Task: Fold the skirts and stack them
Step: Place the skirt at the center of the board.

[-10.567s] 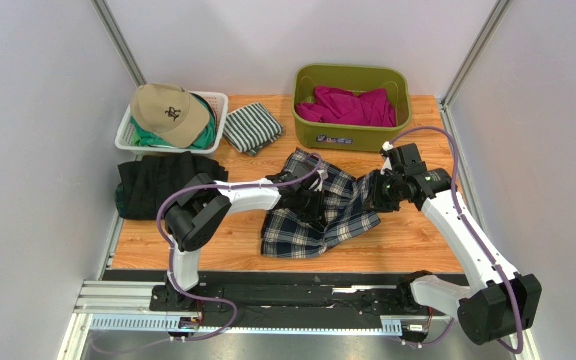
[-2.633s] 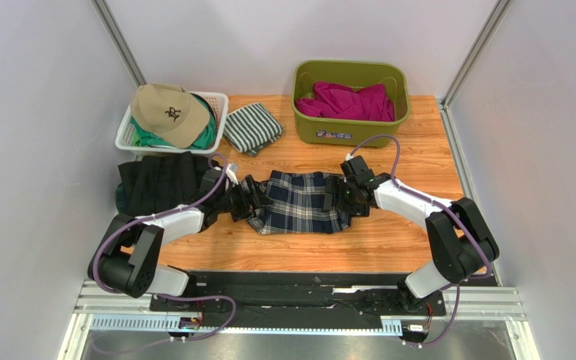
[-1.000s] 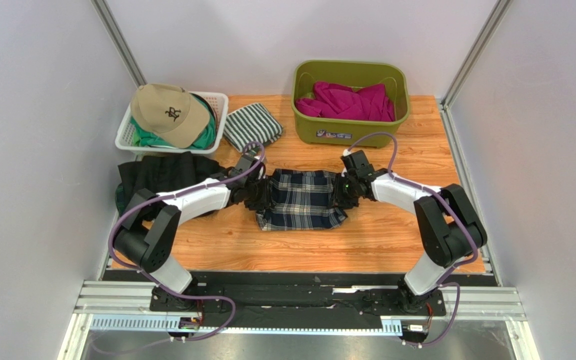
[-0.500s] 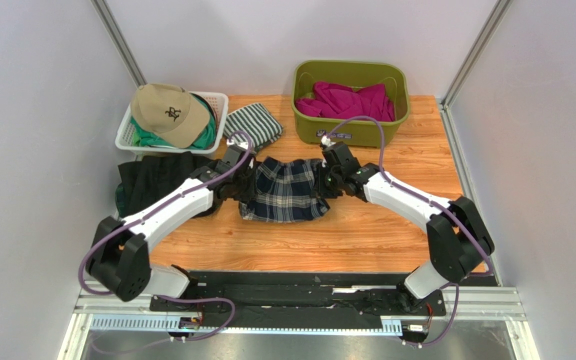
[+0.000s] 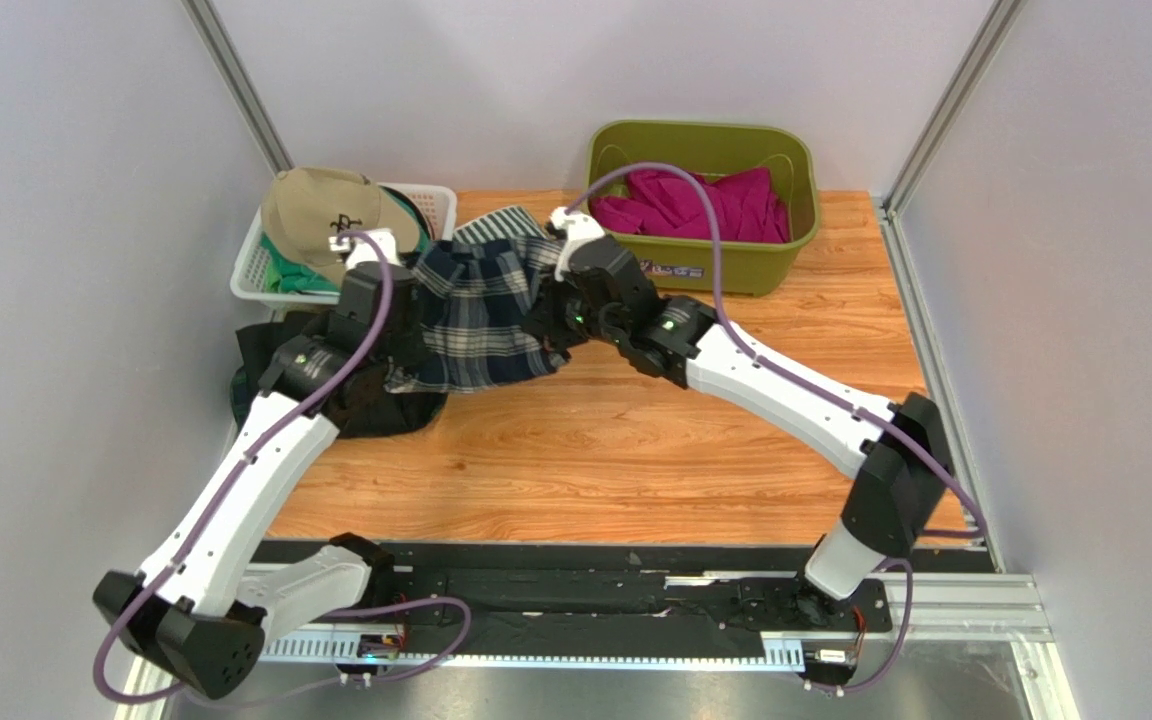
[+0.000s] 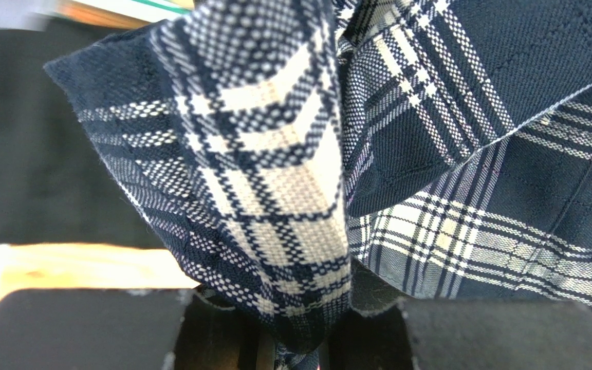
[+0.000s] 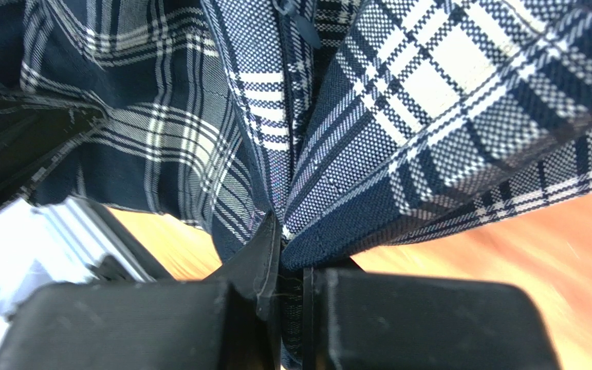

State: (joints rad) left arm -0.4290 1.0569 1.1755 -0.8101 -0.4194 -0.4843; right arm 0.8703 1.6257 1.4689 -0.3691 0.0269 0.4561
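Hanging between the two arms at the upper left of the top view, the plaid skirt (image 5: 477, 308) is held up above the desk (image 5: 657, 450). It partly covers the black skirt (image 5: 394, 408), which lies at the left edge.

Left wrist view: the left jaws pinch a bunched fold of the plaid skirt (image 6: 276, 200) at bottom centre. The black skirt (image 6: 29, 154) fills the upper left, with desk (image 6: 67, 262) below it.

Right wrist view: the right jaws, pressed together at bottom centre, grip the plaid skirt (image 7: 399, 116) by its edge. Desk (image 7: 523, 254) shows at lower right.
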